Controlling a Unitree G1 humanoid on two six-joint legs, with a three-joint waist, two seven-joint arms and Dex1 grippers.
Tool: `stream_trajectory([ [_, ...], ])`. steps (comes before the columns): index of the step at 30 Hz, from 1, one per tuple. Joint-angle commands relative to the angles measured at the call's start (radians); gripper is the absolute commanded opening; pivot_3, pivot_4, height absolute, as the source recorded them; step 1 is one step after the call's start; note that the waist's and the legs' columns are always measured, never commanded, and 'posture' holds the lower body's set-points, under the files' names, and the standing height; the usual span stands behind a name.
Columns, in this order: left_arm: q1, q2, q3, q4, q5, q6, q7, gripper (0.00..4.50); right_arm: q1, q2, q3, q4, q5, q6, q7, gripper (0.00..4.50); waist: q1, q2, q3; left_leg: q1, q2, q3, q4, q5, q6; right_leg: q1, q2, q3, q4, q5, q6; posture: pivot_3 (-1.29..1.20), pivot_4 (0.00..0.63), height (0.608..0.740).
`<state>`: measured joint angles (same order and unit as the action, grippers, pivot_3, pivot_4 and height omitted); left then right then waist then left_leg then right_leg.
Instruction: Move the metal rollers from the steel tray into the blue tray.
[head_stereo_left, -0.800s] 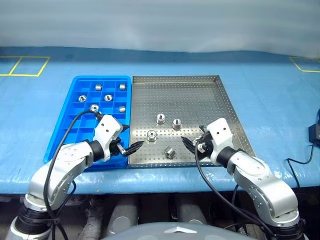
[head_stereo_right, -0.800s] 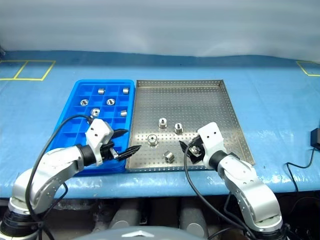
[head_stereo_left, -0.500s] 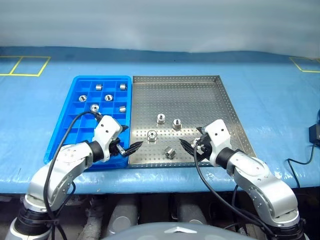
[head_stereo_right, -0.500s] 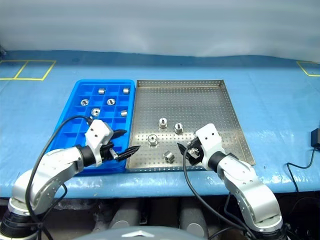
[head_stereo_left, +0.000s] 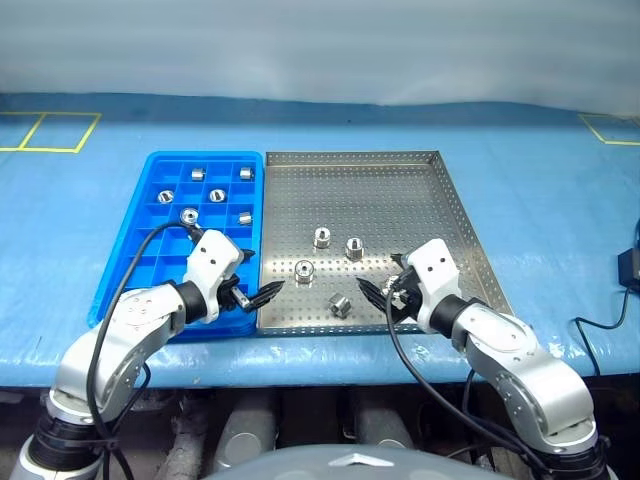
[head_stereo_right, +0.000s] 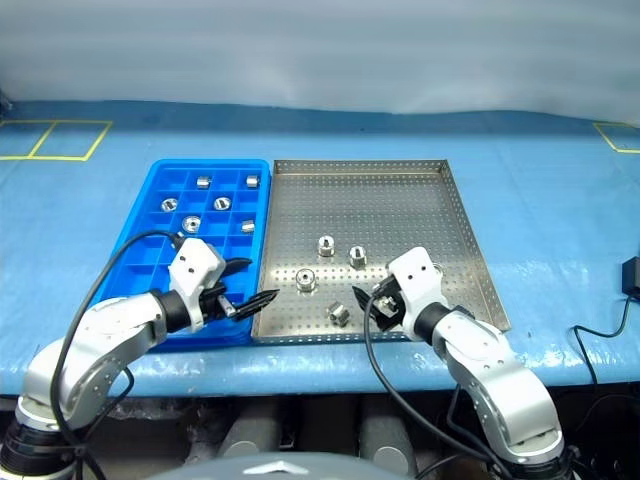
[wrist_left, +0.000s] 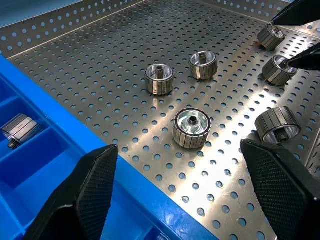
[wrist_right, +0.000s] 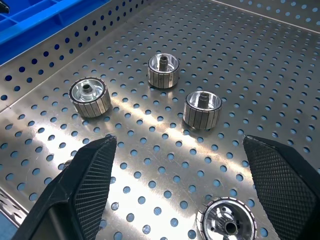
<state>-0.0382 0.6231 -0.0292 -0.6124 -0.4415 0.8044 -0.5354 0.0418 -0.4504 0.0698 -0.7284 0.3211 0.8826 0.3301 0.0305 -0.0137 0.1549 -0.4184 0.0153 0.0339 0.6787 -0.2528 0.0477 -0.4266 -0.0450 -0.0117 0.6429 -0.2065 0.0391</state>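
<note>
6 metal rollers (wrist_left: 192, 128) in steel tray (head_stereo_left: 400, 190) — 6 in blue tray (head_stereo_left: 125, 270); both claws wide apart, empty.

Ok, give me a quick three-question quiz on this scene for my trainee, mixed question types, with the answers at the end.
1. True or false: the left claw is gripping a metal roller.
2. Where does the blue tray lie relative to the steel tray? A) on the robot's left of it, B) on the robot's right of it, C) beyond its far edge.
3. How many metal rollers can you see in the blue tray's compartments from the head view?

Key: 1. False, it hangs open and empty. 2. A. 3. Six.
</note>
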Motion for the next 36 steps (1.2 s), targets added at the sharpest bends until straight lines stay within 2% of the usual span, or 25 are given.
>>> stream_trajectory([
  [1,-0.003,0.001,0.016,-0.034,-0.004,-0.004,0.004,4.28,-0.010,-0.001,-0.007,-0.031,0.003,-0.017,0.002,4.26,0.000,0.000,0.000,0.000,0.000,0.000,0.000,0.000,0.000,0.000,0.000,0.000,0.000,0.000,0.000,0.08,0.150,0.740],
  [9,-0.019,0.008,0.006,-0.020,0.006,0.000,0.012,4.28,0.000,0.004,0.000,-0.035,-0.001,-0.020,-0.006,4.26,0.000,0.000,0.000,0.000,0.000,0.000,0.000,0.000,0.000,0.000,0.000,0.000,0.000,0.000,0.000,0.07,0.150,0.740],
  [13,-0.118,0.003,0.006,0.036,0.013,0.002,0.012,4.28,0.001,0.009,-0.004,-0.038,-0.004,-0.024,-0.013,4.26,0.003,0.000,0.000,0.000,0.000,0.000,0.000,0.000,0.000,0.000,0.000,0.000,0.000,0.000,0.000,0.05,0.150,0.740],
  [16,-0.246,-0.004,-0.025,0.151,0.044,0.021,0.018,4.28,0.000,0.014,-0.002,-0.036,-0.009,-0.030,-0.019,4.26,0.005,0.000,0.000,0.001,0.000,-0.001,0.001,0.000,0.000,0.001,0.001,-0.001,0.001,0.000,0.000,0.04,0.150,0.740],
  [20,-0.450,-0.021,-0.143,0.334,0.093,-0.007,-0.074,4.28,0.001,0.024,0.004,-0.033,-0.018,-0.038,-0.027,4.26,0.002,0.000,0.000,0.000,-0.001,0.000,0.002,0.000,0.000,0.002,0.001,0.000,0.000,0.001,0.001,0.03,0.150,0.740],
  [26,-0.730,-0.115,-0.345,0.722,0.237,-0.158,-0.232,4.28,0.013,0.042,0.005,-0.040,-0.031,-0.057,-0.047,4.26,-0.005,0.000,0.000,-0.001,-0.005,0.000,0.002,-0.001,0.002,0.001,0.001,0.002,0.000,0.000,0.003,-0.01,0.150,0.740],
  [31,-0.843,-0.206,-0.392,0.984,0.315,-0.264,-0.295,4.28,0.043,0.058,0.006,-0.056,-0.039,-0.068,-0.065,4.26,-0.025,0.000,0.000,-0.002,-0.005,0.001,0.002,-0.002,0.004,0.000,0.001,0.004,0.000,-0.001,0.005,-0.04,0.150,0.740],
  [36,-0.883,-0.265,-0.418,1.138,0.376,-0.334,-0.362,4.28,0.065,0.072,0.008,-0.068,-0.049,-0.075,-0.080,4.26,-0.044,0.000,0.000,-0.003,-0.005,0.001,0.002,-0.002,0.005,-0.001,0.001,0.005,0.000,0.000,0.007,-0.07,0.150,0.740],
])
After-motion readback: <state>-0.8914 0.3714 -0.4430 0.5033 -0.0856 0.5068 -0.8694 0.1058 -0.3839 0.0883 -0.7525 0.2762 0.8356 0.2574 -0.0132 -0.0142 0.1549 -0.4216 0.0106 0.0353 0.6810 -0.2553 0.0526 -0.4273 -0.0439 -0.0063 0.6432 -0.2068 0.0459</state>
